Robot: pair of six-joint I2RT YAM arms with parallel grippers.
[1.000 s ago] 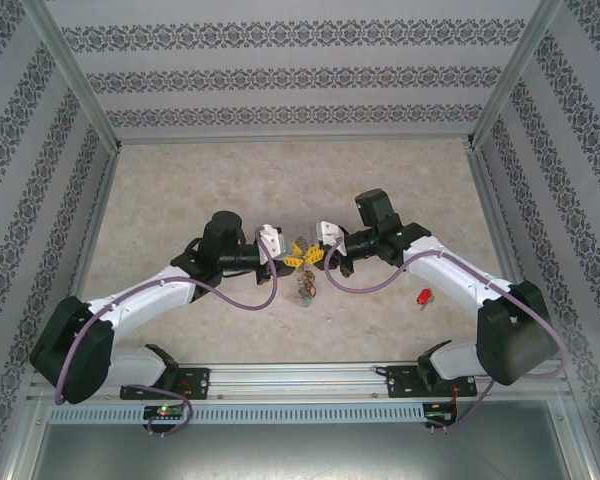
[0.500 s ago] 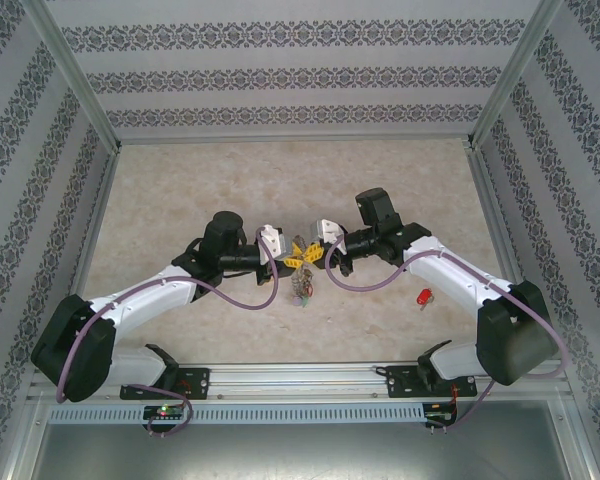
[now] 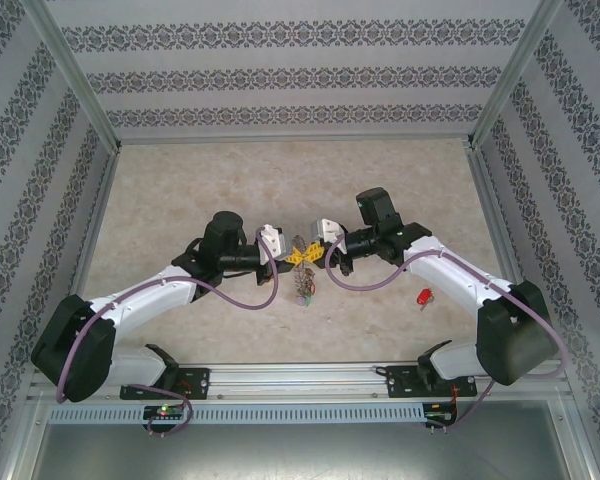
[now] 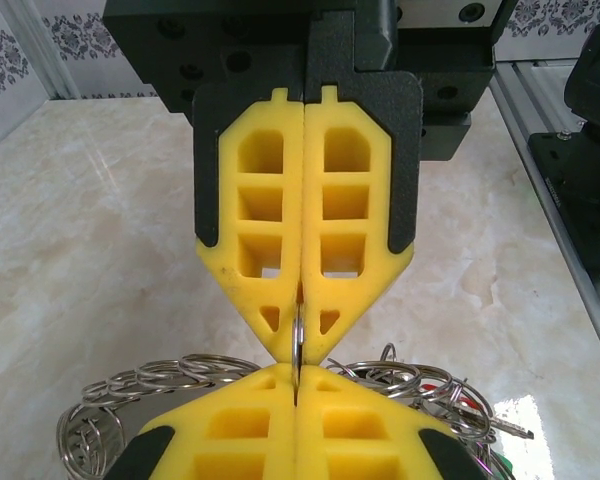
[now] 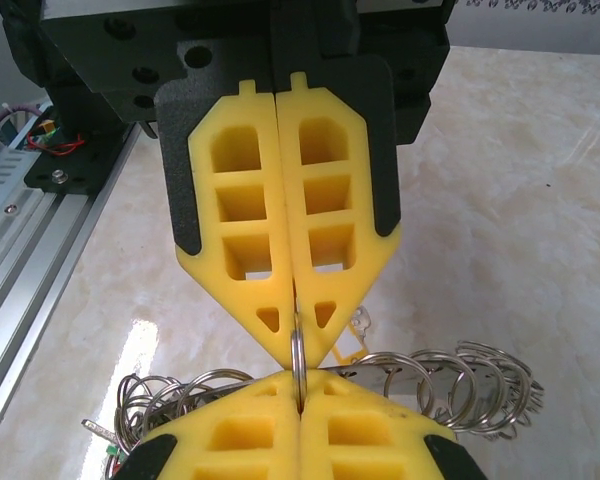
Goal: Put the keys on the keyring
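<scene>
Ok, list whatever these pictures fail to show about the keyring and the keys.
- Left wrist view: the keyring is partly hidden behind the left gripper and cut off by the bottom edge.
- Right wrist view: it is likewise covered by the right gripper.
- Top external view: the hanging bunch is too small to tell keys from rings.
- Top external view: the red key, lying apart, is too small to show its shape.

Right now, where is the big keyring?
The keyring hangs at mid-table in the top view, pinched by the shut jaws of the left gripper and right gripper, which meet tip to tip.
</scene>
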